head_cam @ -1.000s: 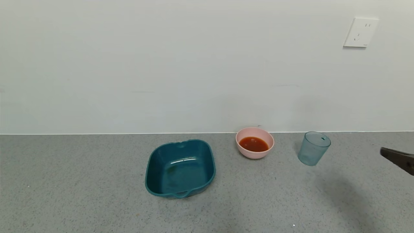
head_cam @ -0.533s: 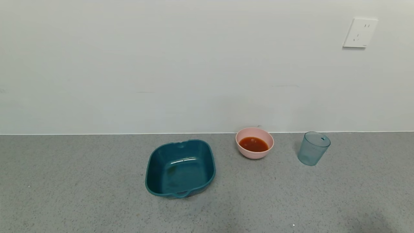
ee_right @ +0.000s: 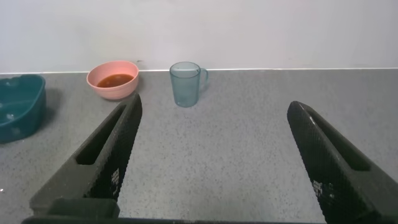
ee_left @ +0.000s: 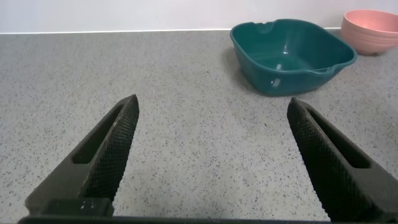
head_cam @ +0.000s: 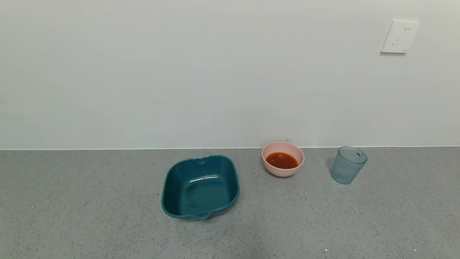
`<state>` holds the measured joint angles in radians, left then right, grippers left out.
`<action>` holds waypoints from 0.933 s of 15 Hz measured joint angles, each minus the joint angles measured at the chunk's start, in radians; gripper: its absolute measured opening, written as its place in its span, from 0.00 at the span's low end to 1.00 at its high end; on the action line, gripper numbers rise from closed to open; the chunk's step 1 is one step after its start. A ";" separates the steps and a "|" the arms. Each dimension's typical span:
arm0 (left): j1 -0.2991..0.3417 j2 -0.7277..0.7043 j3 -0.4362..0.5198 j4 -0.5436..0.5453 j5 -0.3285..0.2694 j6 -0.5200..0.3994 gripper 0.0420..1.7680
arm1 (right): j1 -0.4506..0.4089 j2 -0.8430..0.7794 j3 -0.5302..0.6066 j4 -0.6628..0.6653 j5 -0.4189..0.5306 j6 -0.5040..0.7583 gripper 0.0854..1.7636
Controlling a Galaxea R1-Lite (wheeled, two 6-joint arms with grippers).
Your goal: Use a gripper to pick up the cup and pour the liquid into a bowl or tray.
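Observation:
The translucent blue-grey cup [head_cam: 348, 165] stands upright and looks empty on the grey counter, right of the pale pink bowl [head_cam: 283, 158]. The bowl holds orange-red liquid [head_cam: 281, 160]. In the right wrist view the cup [ee_right: 186, 84] shows a small handle and stands beside the bowl [ee_right: 112, 79], far ahead of my right gripper [ee_right: 211, 109], which is open and empty. My left gripper [ee_left: 211, 106] is open and empty over bare counter, with the bowl [ee_left: 372, 31] far off. Neither gripper shows in the head view.
A dark teal squarish tray [head_cam: 200, 187] with handles sits left of the bowl, empty; it also shows in the left wrist view [ee_left: 291, 55] and the right wrist view [ee_right: 20, 106]. A white wall with a socket [head_cam: 399, 36] runs behind the counter.
The right gripper's tip, seen at the head view's right edge one second ago, has drawn back out of that view. Cup, bowl and tray have not moved.

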<state>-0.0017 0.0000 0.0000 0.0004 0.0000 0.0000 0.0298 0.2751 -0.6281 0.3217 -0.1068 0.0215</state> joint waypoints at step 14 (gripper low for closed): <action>0.000 0.000 0.000 0.000 0.000 0.000 0.97 | -0.029 -0.269 0.447 -0.290 0.063 -0.001 0.96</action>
